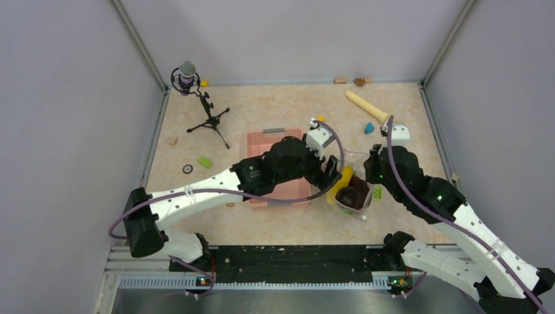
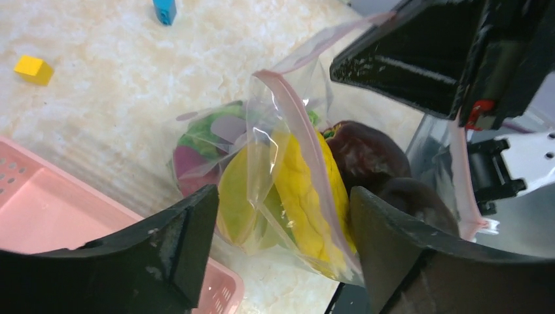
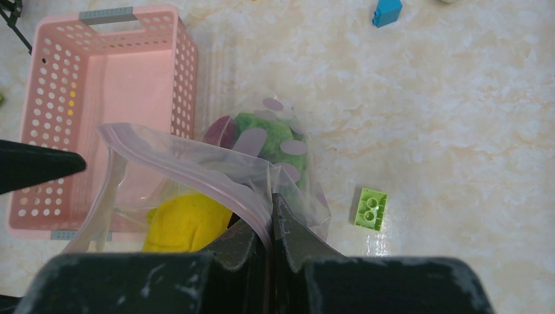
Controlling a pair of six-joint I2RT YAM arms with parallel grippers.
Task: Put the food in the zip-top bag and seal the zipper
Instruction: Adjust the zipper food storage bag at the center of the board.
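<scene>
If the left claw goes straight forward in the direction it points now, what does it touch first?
Most likely the clear wall of the zip-top bag, with the yellow fruit right behind it. Both sit in line with the open left claw. The depth is hard to judge.

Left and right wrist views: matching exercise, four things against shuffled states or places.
Things
1. left pincer
2. right pincer
3. yellow fruit
4. lime block

States or places
A. on the table, outside the zip-top bag
B. shut on the zipper
C. open, with the bag seen in its gap
D. inside the bag

Pairs: 1-C, 2-B, 3-D, 4-A
</scene>
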